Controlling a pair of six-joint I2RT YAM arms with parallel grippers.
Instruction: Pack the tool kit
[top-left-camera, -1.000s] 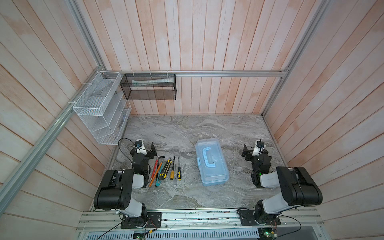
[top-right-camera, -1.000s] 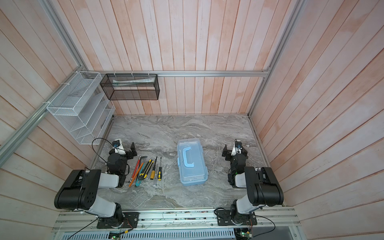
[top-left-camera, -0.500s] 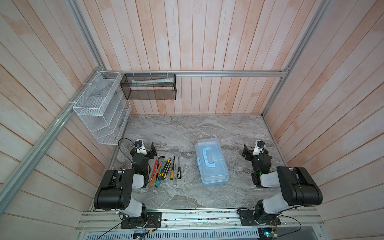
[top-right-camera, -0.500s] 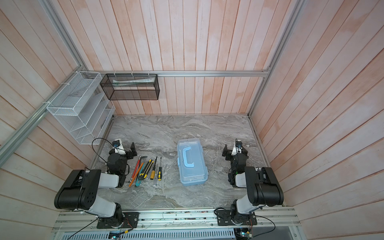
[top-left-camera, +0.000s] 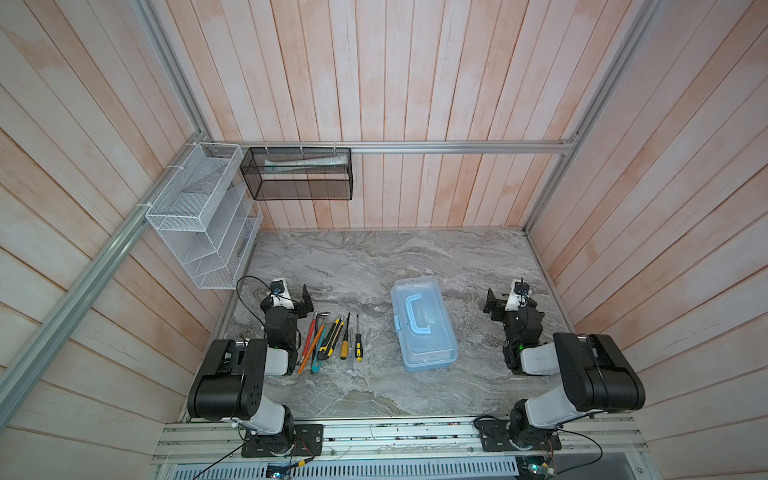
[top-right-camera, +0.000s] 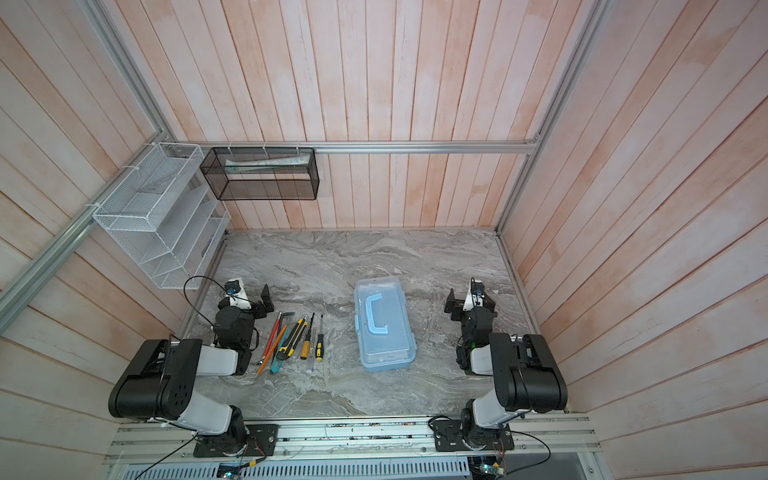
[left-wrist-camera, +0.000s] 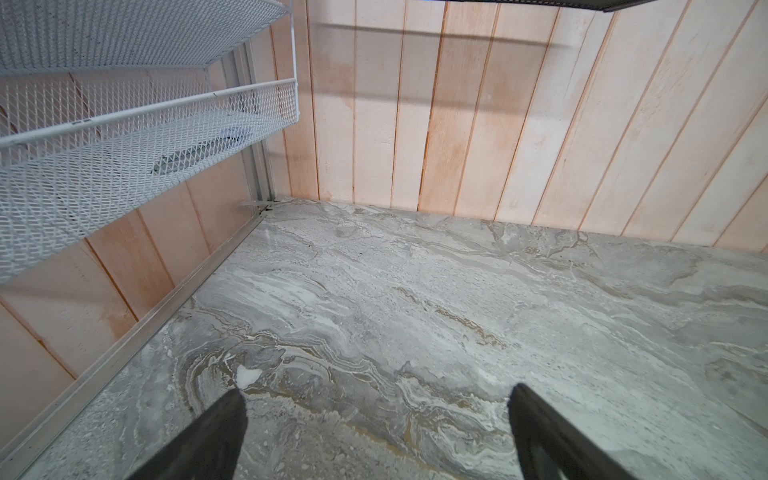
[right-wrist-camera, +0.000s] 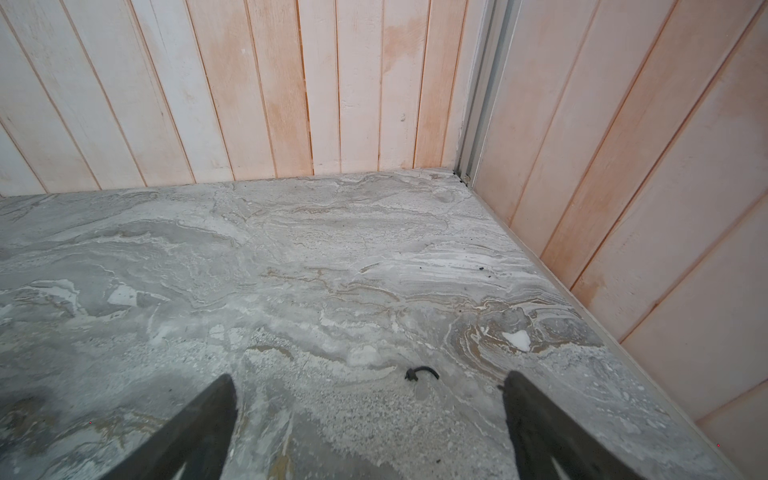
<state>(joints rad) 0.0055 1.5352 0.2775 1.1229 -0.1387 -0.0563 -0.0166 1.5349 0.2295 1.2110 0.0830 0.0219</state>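
Tool kit case (top-left-camera: 424, 328) lies closed mid-tabletop (top-left-camera: 374, 257), its inside unclear through the lid. Screwdrivers (top-left-camera: 351, 345), cutter (top-left-camera: 328, 343) and pencils (top-left-camera: 311, 345) lie to its left. Left end effector (left-wrist-camera: 376, 399) and right end effector (right-wrist-camera: 370, 380) are released and empty, with fingers cut off in wrist views.

Grey marbled tabletop (top-left-camera: 374, 257) carries a closed tool case (top-left-camera: 424, 328) (handle on top) between the left gripper (top-left-camera: 291, 299) and right gripper (top-left-camera: 512, 300); screwdrivers (top-left-camera: 344, 350), cutter (top-left-camera: 330, 340), pencils (top-left-camera: 311, 343) and a hex key (top-left-camera: 320, 321) lie in a row beside the left gripper.

The inside of the case (top-left-camera: 430, 349) is too hazy to make out.
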